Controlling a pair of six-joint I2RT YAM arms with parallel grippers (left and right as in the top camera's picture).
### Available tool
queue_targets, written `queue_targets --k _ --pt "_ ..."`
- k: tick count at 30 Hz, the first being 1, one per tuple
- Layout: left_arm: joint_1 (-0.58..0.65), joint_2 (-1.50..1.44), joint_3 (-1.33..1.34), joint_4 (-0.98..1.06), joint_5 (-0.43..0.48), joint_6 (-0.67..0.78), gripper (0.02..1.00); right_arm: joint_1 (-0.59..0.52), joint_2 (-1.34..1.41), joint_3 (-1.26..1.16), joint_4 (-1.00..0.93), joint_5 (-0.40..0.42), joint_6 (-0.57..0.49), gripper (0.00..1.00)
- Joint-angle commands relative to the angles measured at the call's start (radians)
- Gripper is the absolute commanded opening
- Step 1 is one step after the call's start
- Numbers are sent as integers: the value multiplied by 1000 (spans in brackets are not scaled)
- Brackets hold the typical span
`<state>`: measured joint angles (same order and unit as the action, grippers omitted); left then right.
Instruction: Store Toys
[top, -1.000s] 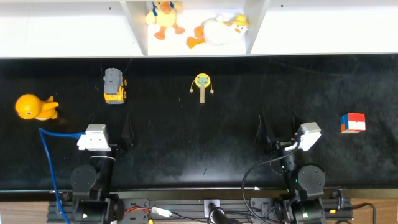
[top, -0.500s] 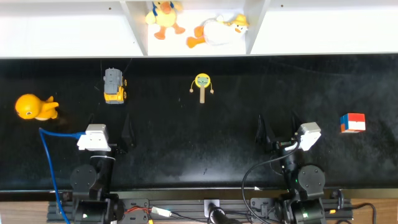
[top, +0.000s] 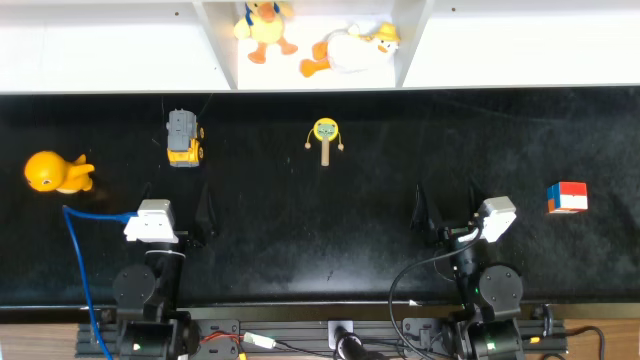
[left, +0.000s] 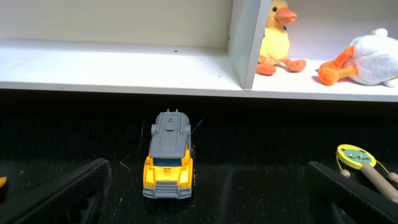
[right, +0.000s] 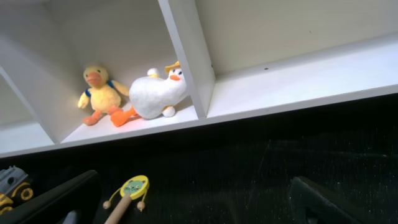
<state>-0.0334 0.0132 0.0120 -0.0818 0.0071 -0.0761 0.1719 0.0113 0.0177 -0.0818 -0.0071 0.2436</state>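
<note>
Toys lie scattered on the black felt mat (top: 300, 235), and both claws are released and empty.

The left gripper (top: 177, 200), fingers spread wide, sits near the yellow-and-grey toy truck (top: 184, 138), with an orange rubber duck (top: 55, 172) by the mat's left edge. The right gripper (top: 445, 205), equally spread, rests between a yellow-green rattle drum on a wooden handle (top: 325, 137) and a red, white and blue cube (top: 567, 197). A yellow plush duck (top: 264, 25) and a white plush duck (top: 350, 50) occupy the middle compartment of the white shelf (top: 110, 60).

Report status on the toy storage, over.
Left end effector, right end effector open, holding nothing. Truck, rattle, orange duck, cube on mat; two plush birds shelved. Nothing blocking the shelf.
</note>
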Motion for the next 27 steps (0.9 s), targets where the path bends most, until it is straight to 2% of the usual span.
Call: queue_targets --k 1,16,22,27 --pt "-8 -10 -4 0 6 -8 996 4 -7 -13 5 8 7 993" --pt "-8 -10 -4 10 8 -8 998 4 -7 -13 5 8 7 993" --pt "-8 -10 6 35 137 -17 998 4 -7 -13 5 8 7 996" --pt "-6 -2 125 -42 114 -102 998 4 -7 -13 5 8 7 993"
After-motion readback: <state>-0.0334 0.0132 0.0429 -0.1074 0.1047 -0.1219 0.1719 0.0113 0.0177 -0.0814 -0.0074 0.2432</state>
